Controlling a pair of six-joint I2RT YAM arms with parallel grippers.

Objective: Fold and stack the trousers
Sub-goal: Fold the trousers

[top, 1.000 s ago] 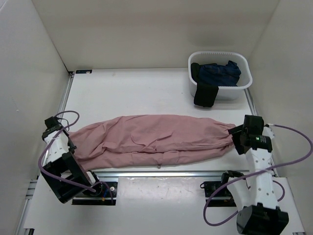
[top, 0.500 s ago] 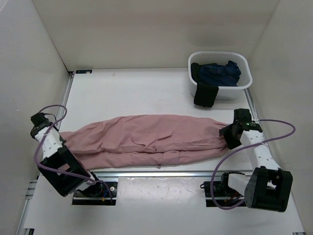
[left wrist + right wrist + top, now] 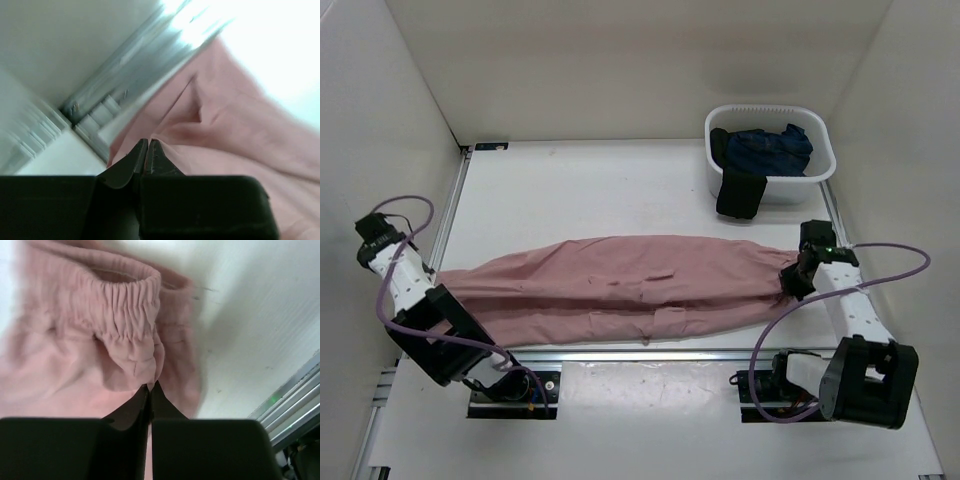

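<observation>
Pink trousers (image 3: pixel 620 285) lie on the tabletop (image 3: pixel 580 190) in front of the basket (image 3: pixel 825 152), now pulled longer and flatter. The left fingers (image 3: pixel 146 151) and right fingers (image 3: pixel 150 391), closed, pinch opposite ends, ready for folding.

One camera looks down from high over the whole table (image 3: pixel 600 190). Both wrist cameras sit close to the trousers (image 3: pixel 620 285), which all views share.

Left claw (image 3: pixel 146 145) pulled outward left; trousers (image 3: pixel 620 285) stretched longer, wrinkles flattened.
</observation>
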